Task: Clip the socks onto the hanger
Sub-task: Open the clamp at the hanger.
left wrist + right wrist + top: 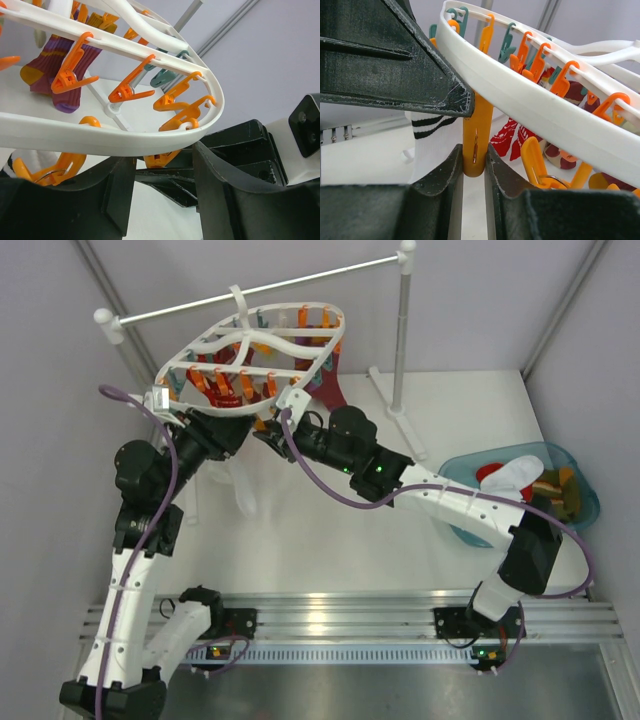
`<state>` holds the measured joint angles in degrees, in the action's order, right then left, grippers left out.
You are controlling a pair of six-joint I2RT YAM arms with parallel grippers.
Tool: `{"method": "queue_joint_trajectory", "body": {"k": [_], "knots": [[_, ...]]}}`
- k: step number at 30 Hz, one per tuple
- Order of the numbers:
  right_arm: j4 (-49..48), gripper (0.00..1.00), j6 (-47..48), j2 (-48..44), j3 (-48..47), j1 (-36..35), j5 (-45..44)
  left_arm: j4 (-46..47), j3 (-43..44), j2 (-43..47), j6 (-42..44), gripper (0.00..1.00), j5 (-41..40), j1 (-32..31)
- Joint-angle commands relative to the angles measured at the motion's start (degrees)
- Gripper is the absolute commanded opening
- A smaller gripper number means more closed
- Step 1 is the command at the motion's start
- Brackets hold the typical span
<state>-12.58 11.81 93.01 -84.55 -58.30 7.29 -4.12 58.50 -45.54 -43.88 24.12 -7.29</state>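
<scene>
My right claw (474, 161) pinches an orange clip (474, 127) under the hanger (530, 106) rim, likely to open it for the black-striped white sock (432, 140) just beside it, while my left claw (162, 155) sits spread beneath the rim's curved end, probably steadying it.

I read no text, label, brand or number in any of the three views. The hanger (520, 97) and the orange clip (474, 140) look unmarked from here. The white sock (435, 145) carries only black stripes, with no lettering I can make out.
</scene>
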Motion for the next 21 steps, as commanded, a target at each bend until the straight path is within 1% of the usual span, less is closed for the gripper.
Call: {"method": "queue_joint_trajectory", "body": {"k": [1,7,12,14,21], "knots": [[-0.87,0.00,-0.48,-1.78,-2.81,-1.37,0.53,6.14,0.74,-0.43,-0.68,0.52,-1.44,-0.09],[-0.52,0.00,-0.47,-1.43,-3.16,-1.90,0.18,6.84,0.30,-0.69,0.81,0.51,-1.18,-0.27],[-0.17,0.00,-0.21,-1.08,-3.86,-2.17,-0.17,6.76,0.12,-0.78,1.95,0.54,-1.61,-0.62],[0.01,0.00,0.22,-0.99,-4.21,-2.43,-0.78,6.84,0.04,-0.78,2.22,0.55,-1.97,-0.53],[1.50,0.00,3.12,-0.20,-5.10,-4.18,-4.91,6.14,0.91,-2.01,2.74,0.54,-3.99,-0.62]]}}
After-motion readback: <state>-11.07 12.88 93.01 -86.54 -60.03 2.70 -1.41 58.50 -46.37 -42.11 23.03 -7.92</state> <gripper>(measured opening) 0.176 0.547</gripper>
